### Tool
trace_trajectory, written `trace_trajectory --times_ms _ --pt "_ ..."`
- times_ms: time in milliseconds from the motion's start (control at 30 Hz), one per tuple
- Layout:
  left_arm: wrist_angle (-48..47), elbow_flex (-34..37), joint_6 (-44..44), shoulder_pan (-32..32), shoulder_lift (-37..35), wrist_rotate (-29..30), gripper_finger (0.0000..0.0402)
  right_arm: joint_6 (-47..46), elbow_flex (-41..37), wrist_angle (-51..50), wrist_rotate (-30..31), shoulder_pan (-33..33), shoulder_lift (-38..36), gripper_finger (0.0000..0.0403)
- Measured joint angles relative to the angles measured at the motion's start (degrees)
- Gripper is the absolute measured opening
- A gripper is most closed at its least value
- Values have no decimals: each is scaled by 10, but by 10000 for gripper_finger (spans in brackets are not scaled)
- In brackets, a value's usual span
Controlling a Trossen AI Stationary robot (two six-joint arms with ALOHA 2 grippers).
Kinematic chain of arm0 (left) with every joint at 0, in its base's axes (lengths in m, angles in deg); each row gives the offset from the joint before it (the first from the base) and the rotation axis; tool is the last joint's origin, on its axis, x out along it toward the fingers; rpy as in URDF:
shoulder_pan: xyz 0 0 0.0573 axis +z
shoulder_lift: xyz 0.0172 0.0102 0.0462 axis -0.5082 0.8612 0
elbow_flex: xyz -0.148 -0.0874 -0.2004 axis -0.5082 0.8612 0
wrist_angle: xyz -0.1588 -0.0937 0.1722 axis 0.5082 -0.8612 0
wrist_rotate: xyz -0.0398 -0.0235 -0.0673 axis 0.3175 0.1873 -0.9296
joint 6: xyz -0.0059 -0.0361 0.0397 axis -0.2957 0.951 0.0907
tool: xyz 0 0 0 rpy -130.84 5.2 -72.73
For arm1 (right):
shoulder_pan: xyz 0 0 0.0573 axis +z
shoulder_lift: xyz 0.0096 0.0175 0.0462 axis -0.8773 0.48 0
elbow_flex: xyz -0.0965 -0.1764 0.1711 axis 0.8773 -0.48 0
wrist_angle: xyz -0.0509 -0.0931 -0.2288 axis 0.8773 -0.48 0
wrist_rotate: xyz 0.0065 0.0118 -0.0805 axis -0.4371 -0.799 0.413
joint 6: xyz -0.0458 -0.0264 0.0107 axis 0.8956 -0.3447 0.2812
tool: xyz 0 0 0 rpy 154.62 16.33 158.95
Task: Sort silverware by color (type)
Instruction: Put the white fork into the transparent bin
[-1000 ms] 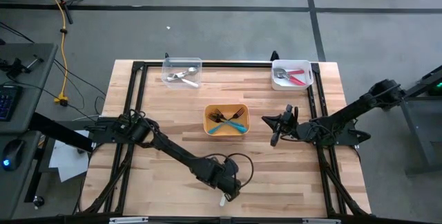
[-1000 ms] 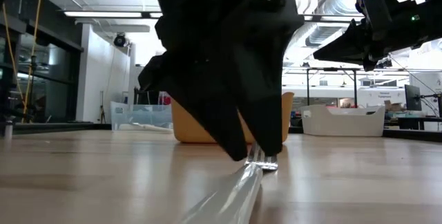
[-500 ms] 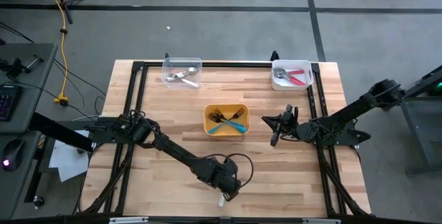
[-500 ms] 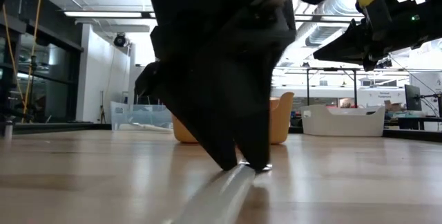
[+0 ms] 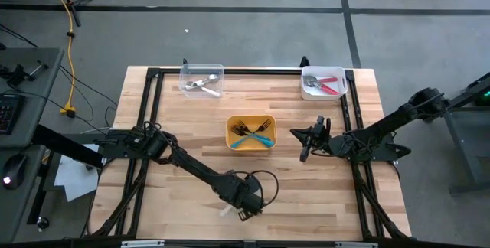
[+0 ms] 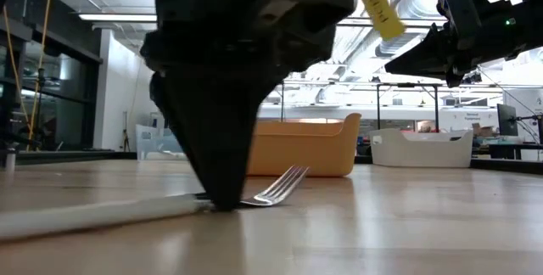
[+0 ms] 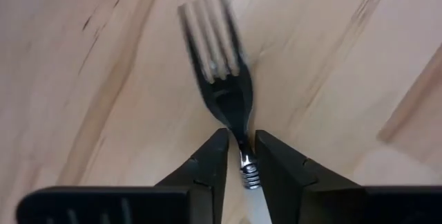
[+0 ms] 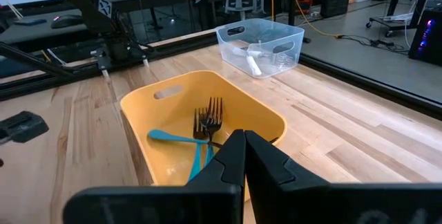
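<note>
Moved: left pincer [image 7: 239, 156] swung, now part open around white fork [image 6: 254, 197] neck | right pincer [image 8: 244, 156] together, raised

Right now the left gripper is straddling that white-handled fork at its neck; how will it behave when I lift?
The white-handled fork looks stiff, so it likely won't flop. The left gripper straddles its thin neck, with long handle on one side and tines on the other, so it may pivot or droop. The metal looks smooth there, so it could slip; lift slowly.
</note>
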Motion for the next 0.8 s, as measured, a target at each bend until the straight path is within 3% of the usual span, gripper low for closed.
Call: trace_trajectory --times_ms 200,533,800 --pt "-34 -6 -1 2 1 -16 55 0 0 0 -1 0 0 0" --pt "-30 -7 -76 11 3 -21 90 5 0 0 -1 0 0 0" --pt "-40 -7 -152 12 3 -26 13 13 0 0 -1 0 0 0"
